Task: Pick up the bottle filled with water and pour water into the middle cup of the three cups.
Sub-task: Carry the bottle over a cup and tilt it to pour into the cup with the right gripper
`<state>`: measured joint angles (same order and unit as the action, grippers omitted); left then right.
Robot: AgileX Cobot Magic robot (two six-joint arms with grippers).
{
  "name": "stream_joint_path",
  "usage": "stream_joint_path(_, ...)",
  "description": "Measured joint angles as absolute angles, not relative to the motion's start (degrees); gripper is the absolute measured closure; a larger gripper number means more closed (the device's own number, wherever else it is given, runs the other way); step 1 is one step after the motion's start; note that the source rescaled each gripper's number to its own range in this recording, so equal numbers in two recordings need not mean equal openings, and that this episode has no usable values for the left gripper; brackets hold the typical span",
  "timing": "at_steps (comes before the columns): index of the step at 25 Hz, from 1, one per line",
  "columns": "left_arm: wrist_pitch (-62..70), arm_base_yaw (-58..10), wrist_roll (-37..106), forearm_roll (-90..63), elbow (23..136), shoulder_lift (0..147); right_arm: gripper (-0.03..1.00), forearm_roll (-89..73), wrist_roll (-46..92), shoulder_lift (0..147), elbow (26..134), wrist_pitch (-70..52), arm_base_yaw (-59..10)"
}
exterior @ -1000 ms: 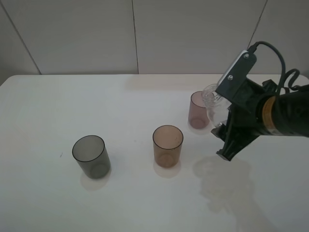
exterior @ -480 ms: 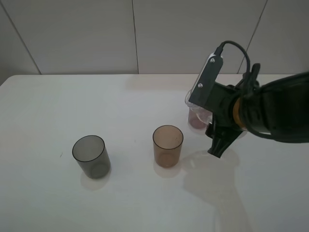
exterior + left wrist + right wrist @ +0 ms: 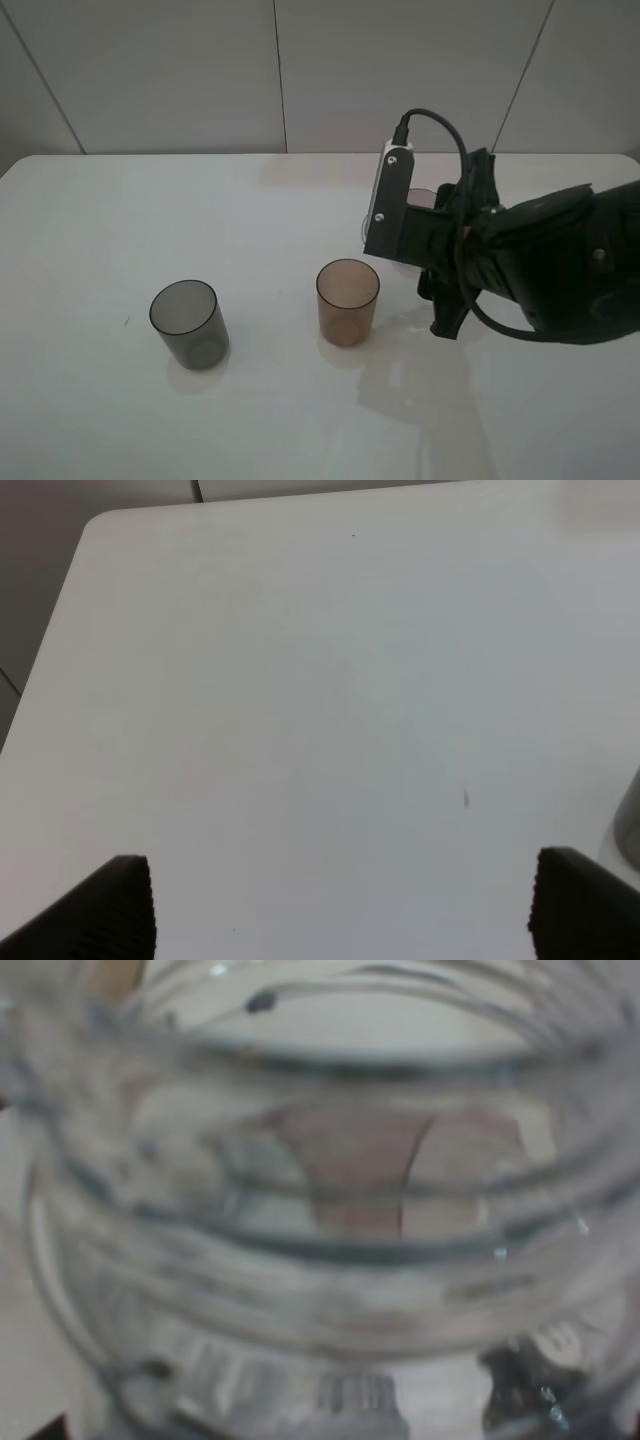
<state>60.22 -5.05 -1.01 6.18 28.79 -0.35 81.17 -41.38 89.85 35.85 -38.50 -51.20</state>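
Note:
Three tumblers stand on the white table: the smoky grey one at left, the amber-brown middle cup at centre, and the mauve-pink one, mostly hidden behind my right arm. My right gripper hangs just right of and above the amber cup. It is shut on the clear bottle, which fills the right wrist view. In the high view the wrist camera mount hides the bottle. My left gripper is open and empty over bare table.
The grey tumbler's edge shows at the side of the left wrist view. The left arm is out of the high view. A panelled wall stands behind the table's back edge.
My right arm has carried the bottle leftward from beside the pink cup to close beside the amber cup, and now covers most of the pink cup. The cups have not moved.

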Motion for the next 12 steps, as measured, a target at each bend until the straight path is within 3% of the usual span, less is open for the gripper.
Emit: stream_joint_path(12,60.2,-5.0,-1.0,6.2,28.8,-0.3,0.95,89.1,-41.4,93.3,35.8,-44.1,-51.6)
